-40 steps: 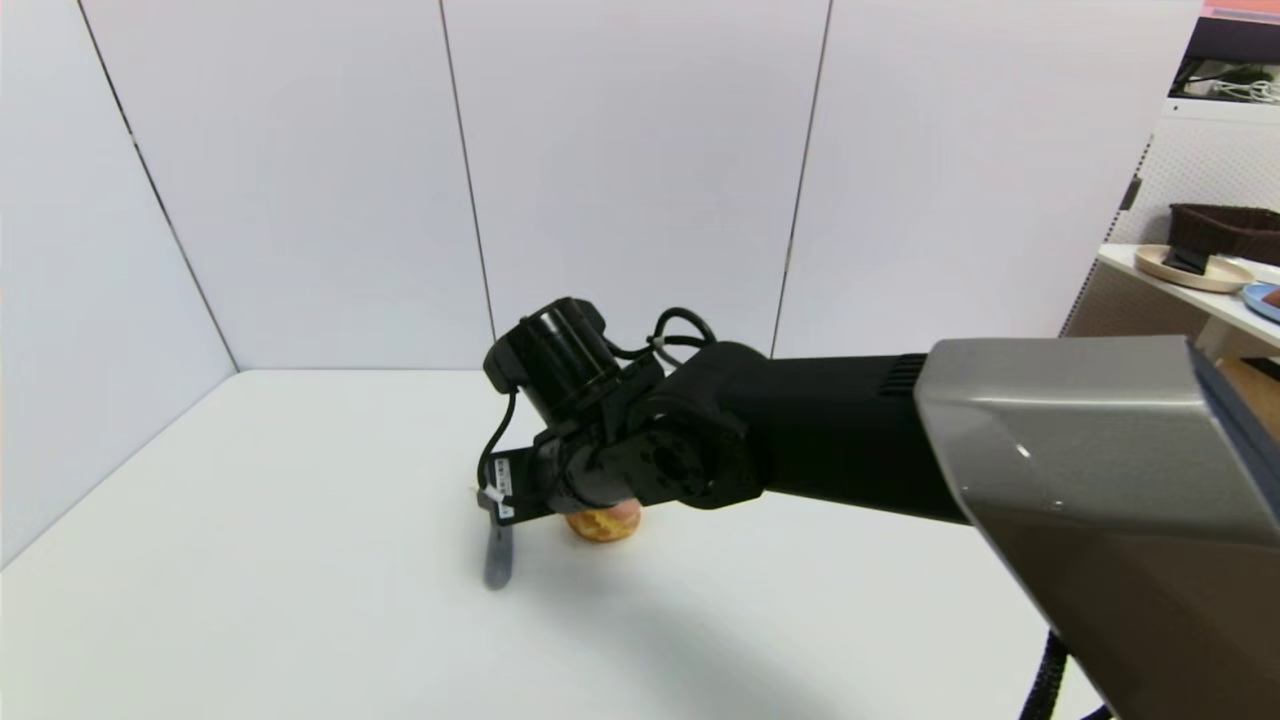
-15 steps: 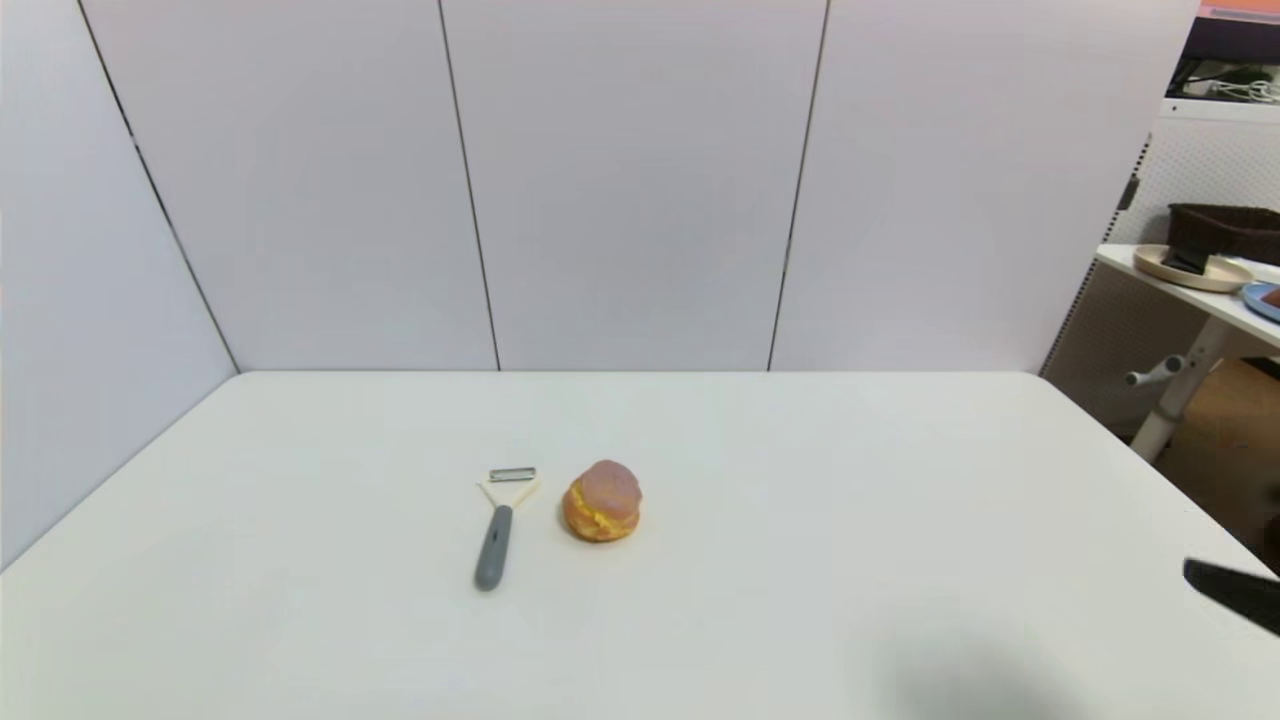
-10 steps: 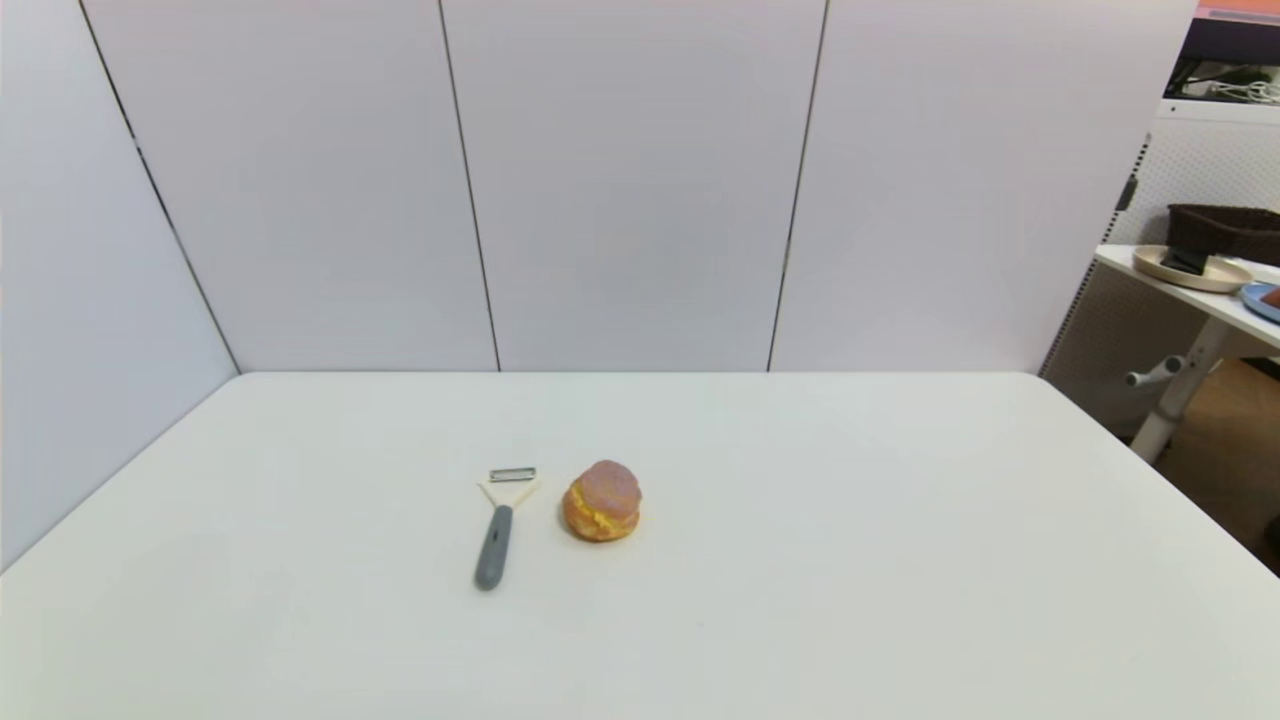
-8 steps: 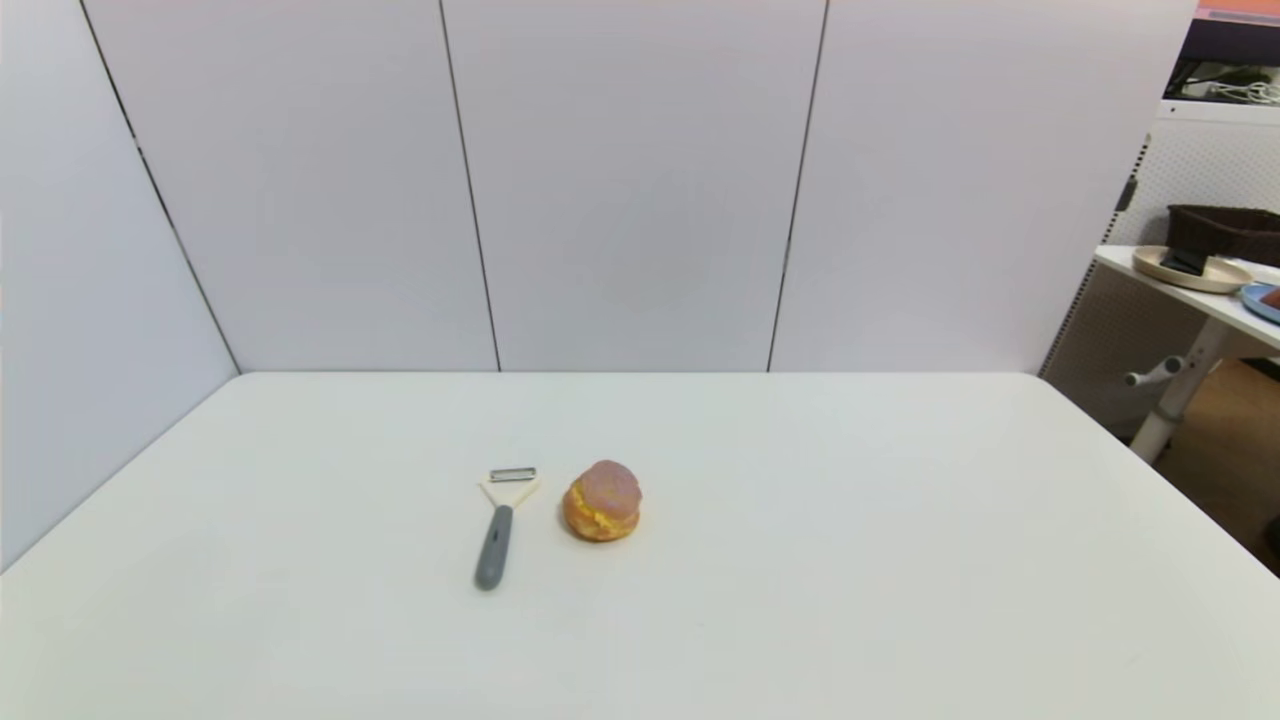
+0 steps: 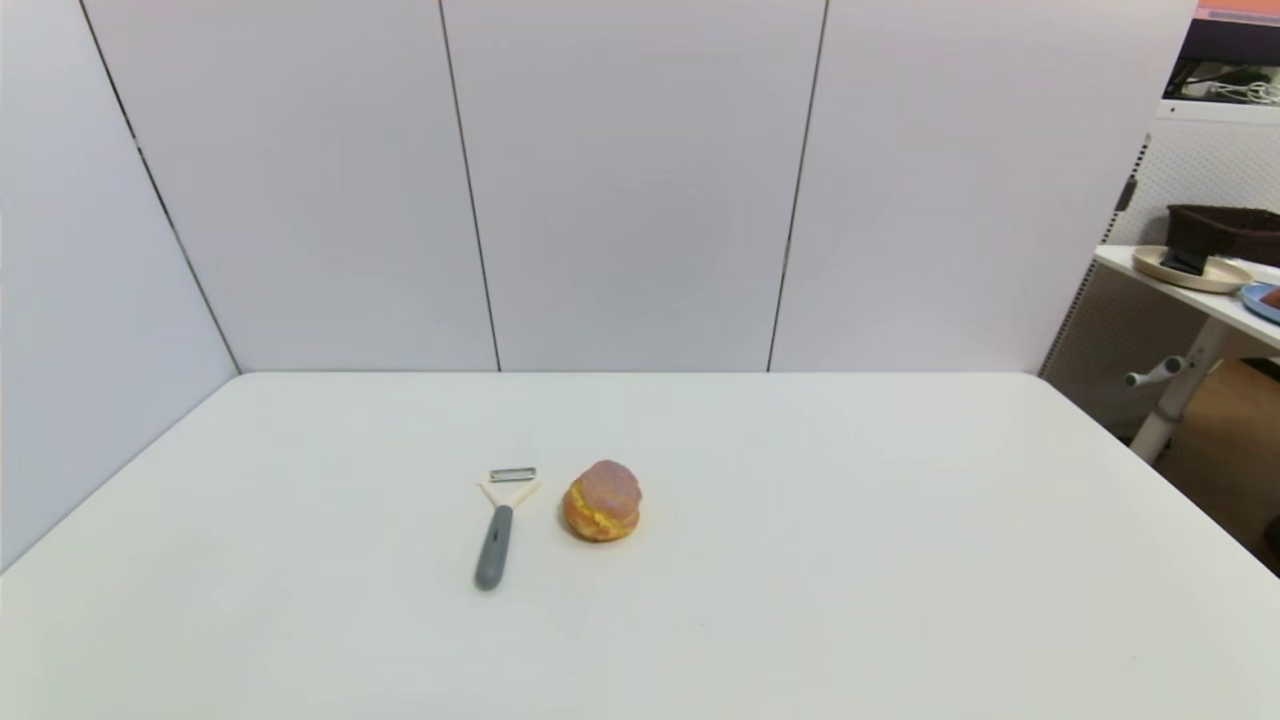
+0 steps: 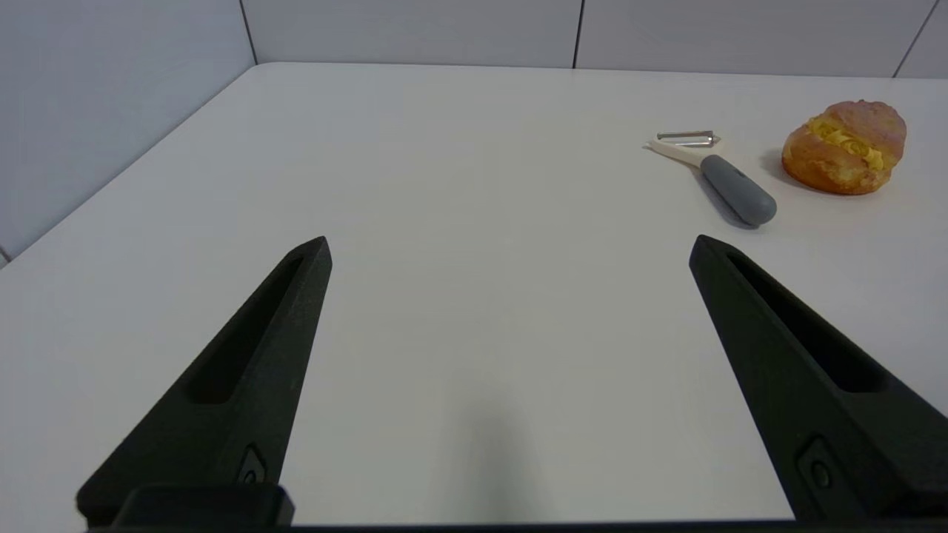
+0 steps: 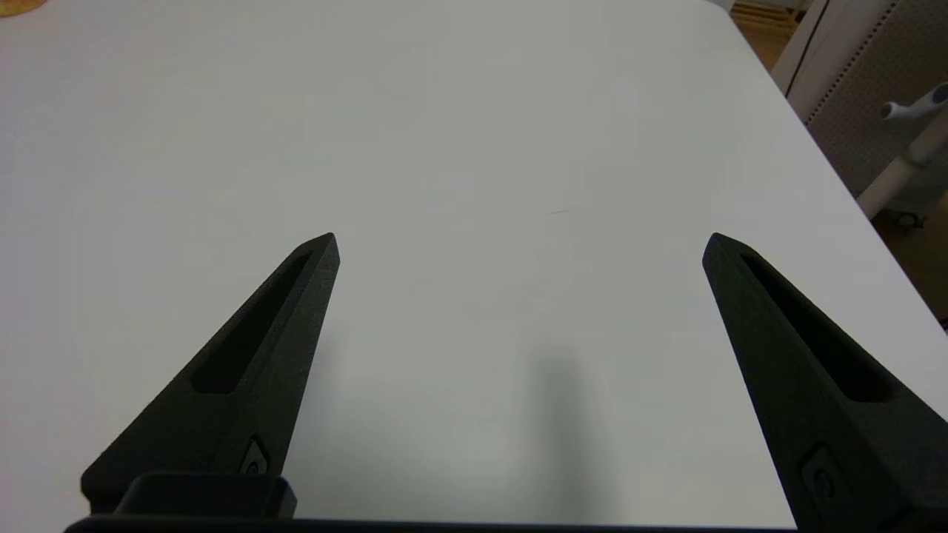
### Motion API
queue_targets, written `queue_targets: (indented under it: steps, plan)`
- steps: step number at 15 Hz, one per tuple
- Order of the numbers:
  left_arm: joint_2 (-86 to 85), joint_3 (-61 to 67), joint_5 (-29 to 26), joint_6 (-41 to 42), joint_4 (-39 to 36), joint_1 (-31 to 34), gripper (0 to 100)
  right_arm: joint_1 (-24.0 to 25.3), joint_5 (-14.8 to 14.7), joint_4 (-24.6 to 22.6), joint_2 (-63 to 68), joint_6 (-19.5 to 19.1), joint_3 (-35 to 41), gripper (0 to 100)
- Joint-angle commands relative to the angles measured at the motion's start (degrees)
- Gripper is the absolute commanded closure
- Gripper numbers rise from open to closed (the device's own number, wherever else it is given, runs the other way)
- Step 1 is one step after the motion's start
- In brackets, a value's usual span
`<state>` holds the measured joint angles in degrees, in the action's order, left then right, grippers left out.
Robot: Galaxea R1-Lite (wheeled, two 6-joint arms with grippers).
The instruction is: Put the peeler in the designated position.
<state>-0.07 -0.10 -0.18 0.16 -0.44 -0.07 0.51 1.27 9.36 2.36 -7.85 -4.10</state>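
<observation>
The left gripper hangs above bare tabletop with its black tapered fingers spread wide, holding nothing; the right gripper is likewise spread wide and empty over the white table, near its right edge; neither arm shows in the head view. The peeler lies flat near the table's middle, matte grey handle toward the robot, cream forked head and metal blade away; just to its right, not touching, sits a round, glossy orange-and-pink pastry.
</observation>
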Motion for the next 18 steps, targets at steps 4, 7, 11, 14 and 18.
queue_targets:
  steps: [4, 7, 11, 14, 18]
  plan:
    - [0.07, 0.01, 0.01, 0.02, -0.09, -0.01, 0, 0.02, -0.21, -2.59, -2.45, 2.93, 1.37, 0]
    - [0.07, 0.01, 0.01, 0.02, -0.09, -0.01, 0, 0.02, -0.39, -2.59, -2.45, 3.02, 1.37, 0]
    - [0.07, 0.01, 0.01, 0.02, -0.09, -0.01, 0, 0.02, -0.74, -2.07, -2.45, 5.13, 1.02, 0]
    - [0.07, 0.01, 0.01, 0.02, -0.09, -0.01, 0, -0.07, 0.14, -2.59, -2.45, 2.75, 1.28, 0]
    - [0.07, 0.01, 0.01, 0.02, 0.09, -0.01, 0, -0.07, -0.83, -2.59, -2.45, 7.50, 1.28, 0]
